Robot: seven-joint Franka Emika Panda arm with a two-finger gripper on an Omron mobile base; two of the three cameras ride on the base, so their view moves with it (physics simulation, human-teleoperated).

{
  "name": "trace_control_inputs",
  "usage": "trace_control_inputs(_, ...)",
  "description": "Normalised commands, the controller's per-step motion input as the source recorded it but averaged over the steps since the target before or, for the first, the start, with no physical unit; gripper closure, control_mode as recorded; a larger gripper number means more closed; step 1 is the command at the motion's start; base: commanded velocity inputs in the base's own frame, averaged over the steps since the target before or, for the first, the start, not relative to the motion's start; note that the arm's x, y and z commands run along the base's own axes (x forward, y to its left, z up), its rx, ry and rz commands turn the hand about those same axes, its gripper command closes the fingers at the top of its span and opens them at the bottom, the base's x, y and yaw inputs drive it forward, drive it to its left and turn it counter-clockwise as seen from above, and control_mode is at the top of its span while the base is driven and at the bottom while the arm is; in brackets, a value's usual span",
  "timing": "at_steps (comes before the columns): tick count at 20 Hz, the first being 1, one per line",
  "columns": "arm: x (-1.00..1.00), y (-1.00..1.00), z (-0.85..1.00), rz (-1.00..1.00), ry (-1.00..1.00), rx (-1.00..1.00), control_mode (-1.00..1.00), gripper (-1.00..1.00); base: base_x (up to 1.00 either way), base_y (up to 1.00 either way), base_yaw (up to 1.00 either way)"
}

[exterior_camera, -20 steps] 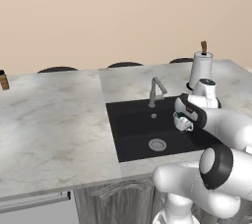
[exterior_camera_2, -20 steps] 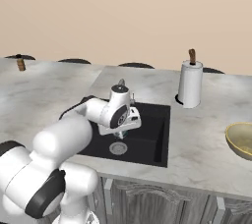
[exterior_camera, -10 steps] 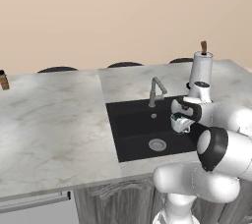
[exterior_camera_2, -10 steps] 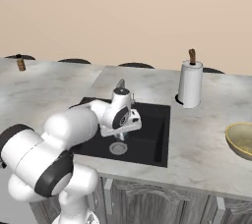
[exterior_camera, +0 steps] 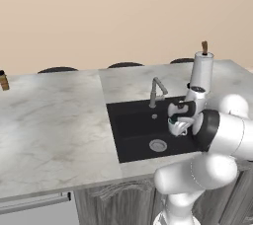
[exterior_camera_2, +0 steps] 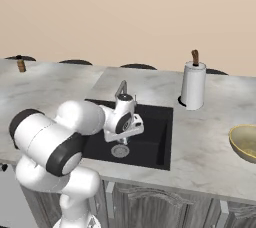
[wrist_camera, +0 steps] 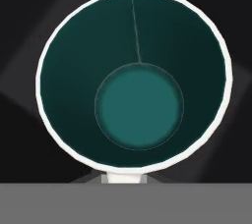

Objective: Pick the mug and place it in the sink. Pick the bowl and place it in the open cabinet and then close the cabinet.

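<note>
The white mug (exterior_camera: 176,126) with its teal band hangs over the black sink (exterior_camera: 136,120), right of the drain and in front of the grey faucet (exterior_camera: 157,91). My gripper (exterior_camera: 180,118) is shut on it from above. In the hand view I look straight down into the mug (wrist_camera: 138,105), with its teal inside, its white rim and the dark basin around it. The tan bowl (exterior_camera_2: 245,142) rests on the counter at the far right. The cabinet is below the counter.
A white paper-towel roll (exterior_camera: 201,71) on a wooden post stands on the counter behind the sink's right end. A small brown jar (exterior_camera: 4,80) sits at the far left of the marble counter (exterior_camera: 54,120). Dark stool tops line the far edge.
The hand with the mug has drifted slightly left over the basin. The arm's elbow has swung round and higher behind it.
</note>
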Motion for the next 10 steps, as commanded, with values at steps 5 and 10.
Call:
trace_control_inputs(5,0.20,0.00,-0.24,0.06,0.00,0.00,-1.00,1.00,0.00,0.00,0.00)
trace_control_inputs(10,0.21,0.00,-0.25,0.06,0.00,0.01,-1.00,1.00,0.00,0.00,0.00)
